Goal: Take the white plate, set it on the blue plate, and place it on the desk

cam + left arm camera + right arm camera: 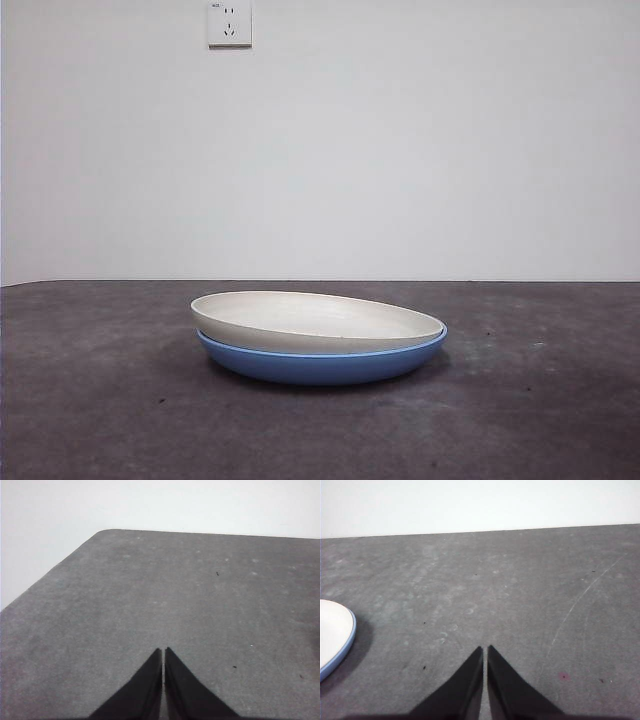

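The white plate [315, 320] rests inside the blue plate [320, 364], a little tilted, in the middle of the dark grey desk [100, 400] in the front view. The right wrist view shows an edge of the stacked white plate [332, 630] with the blue plate's rim [347, 642] under it, off to the side of my right gripper [485, 649], which is shut, empty and apart from them. My left gripper [163, 651] is shut and empty over bare desk [200, 605]; no plate shows in its view. Neither arm shows in the front view.
A white wall stands behind the desk, with a wall socket [229, 23] high up. The desk's rounded corner [102, 532] and edge show in the left wrist view. A long pale scratch [580, 600] marks the desk in the right wrist view.
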